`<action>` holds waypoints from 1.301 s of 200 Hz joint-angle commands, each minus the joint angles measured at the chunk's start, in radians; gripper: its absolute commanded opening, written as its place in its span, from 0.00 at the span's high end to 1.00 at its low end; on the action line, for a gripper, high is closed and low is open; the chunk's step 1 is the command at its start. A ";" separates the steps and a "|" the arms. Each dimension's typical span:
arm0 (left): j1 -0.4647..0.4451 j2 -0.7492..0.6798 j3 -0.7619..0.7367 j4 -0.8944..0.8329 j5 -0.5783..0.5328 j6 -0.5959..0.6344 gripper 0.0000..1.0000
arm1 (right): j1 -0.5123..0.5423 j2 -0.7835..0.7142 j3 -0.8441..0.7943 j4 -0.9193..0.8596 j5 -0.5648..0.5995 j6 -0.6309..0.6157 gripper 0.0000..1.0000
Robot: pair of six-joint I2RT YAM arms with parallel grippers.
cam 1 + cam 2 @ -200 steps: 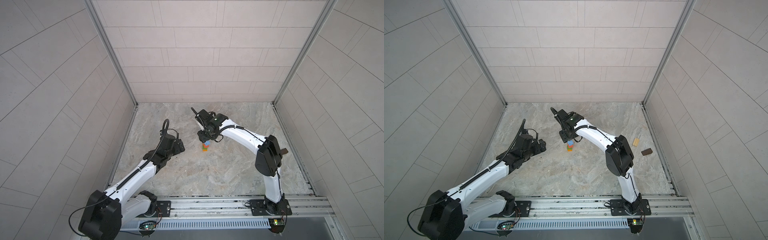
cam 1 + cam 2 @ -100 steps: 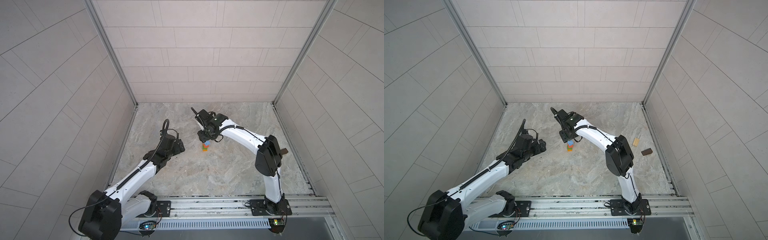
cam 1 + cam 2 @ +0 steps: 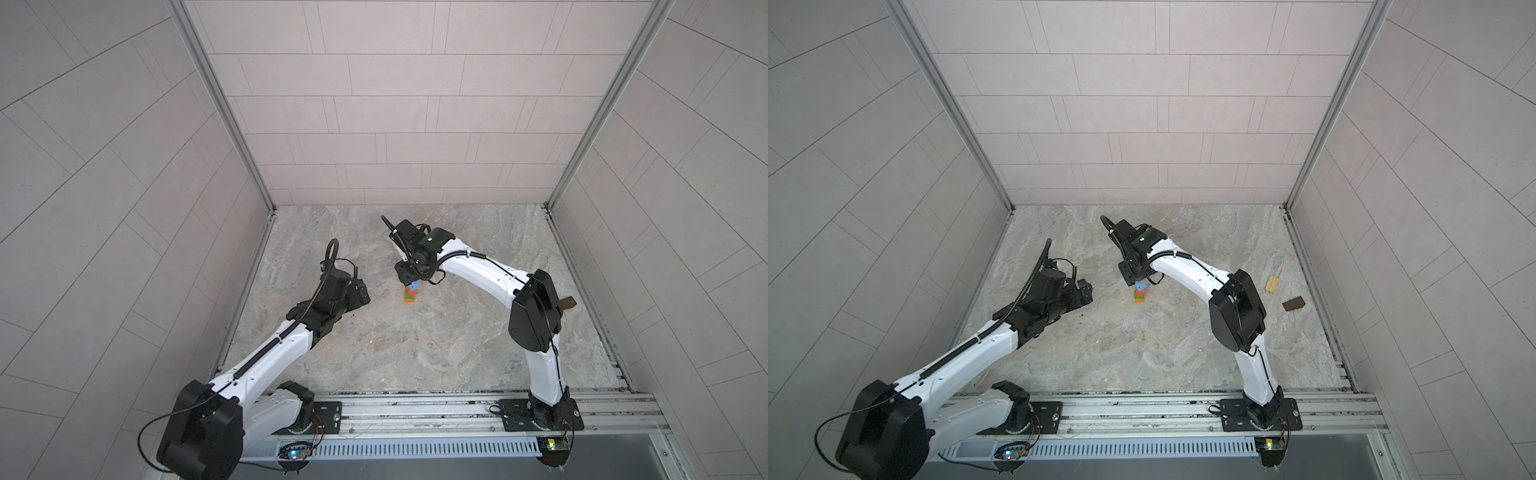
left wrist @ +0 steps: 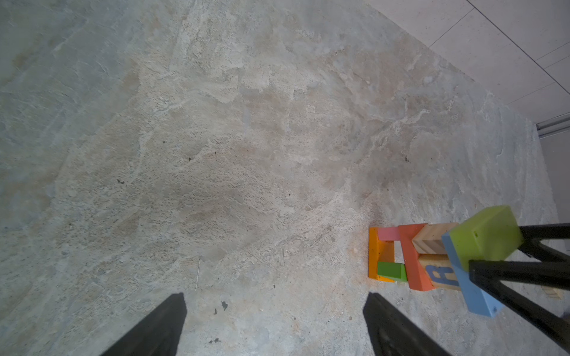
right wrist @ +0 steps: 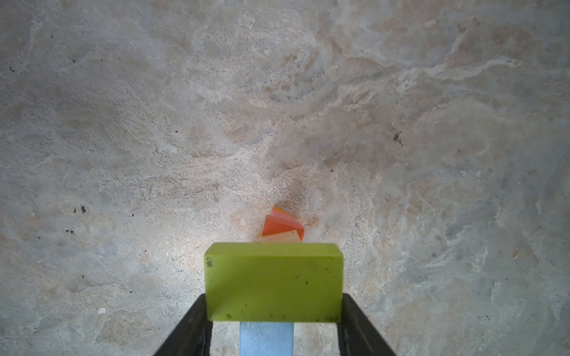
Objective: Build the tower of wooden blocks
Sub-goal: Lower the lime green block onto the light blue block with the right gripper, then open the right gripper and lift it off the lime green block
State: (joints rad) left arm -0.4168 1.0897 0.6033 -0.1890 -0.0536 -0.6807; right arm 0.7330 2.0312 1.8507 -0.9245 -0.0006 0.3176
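Nothing has moved vs a sec ago: both sets of jaws and the tower (image 3: 411, 293) sit just as they did. Tower stands mid-desk, directly under the right jaws. In the left wrist view it runs: orange base (image 4: 374, 255), a pink bit (image 4: 389, 234) and a green bit (image 4: 390, 271), a red slab (image 4: 411, 255), two tan cubes (image 4: 431, 242) (one w/ a blue letter), then the blue slab (image 4: 472, 279) on top. The lime block (image 5: 274, 282) is over the blue slab and crosswise to it. Can't tell if it's touching yet or just above.

Right jaws are part-open and clamped on the lime block's short ends. Left jaws gape wide w/ nothing in them, over bare desk (image 4: 246, 154) beside the tower, not touching it.

Step in hand, I'd say: seat the lime block. To do it well:
- Come straight down, slow, no sideways drag; the blue slab seems to overhang the cubes and could tip.
- Centre the lime over the cubes, not over the slab's free end.
- Let go only once it's flat & bearing weight.
- Open a little, evenly, then lift straight up so neither jaw clips it.
- Keep the left jaws out of it.

Further out, a tan block (image 3: 1272, 285) and a dark block (image 3: 1293, 304) lie loose near the desk's right edge, well apart from the tower. Likely next.
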 commanded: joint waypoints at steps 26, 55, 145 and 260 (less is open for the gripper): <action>0.006 0.003 -0.008 0.009 -0.006 0.008 0.04 | 0.005 0.014 -0.011 -0.022 0.025 -0.005 0.37; 0.006 0.003 -0.007 0.009 -0.006 0.009 0.04 | 0.005 0.008 -0.011 -0.022 0.027 -0.011 0.30; 0.006 -0.015 0.012 -0.016 -0.003 0.009 0.04 | 0.006 -0.046 -0.036 -0.002 0.052 -0.022 0.12; -0.028 0.051 0.376 -0.343 -0.049 0.110 0.02 | -0.021 -0.327 -0.202 0.035 0.103 -0.053 0.01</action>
State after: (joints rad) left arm -0.4282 1.1015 0.8871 -0.4278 -0.0711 -0.6220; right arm 0.7315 1.8034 1.7092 -0.8921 0.0357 0.2737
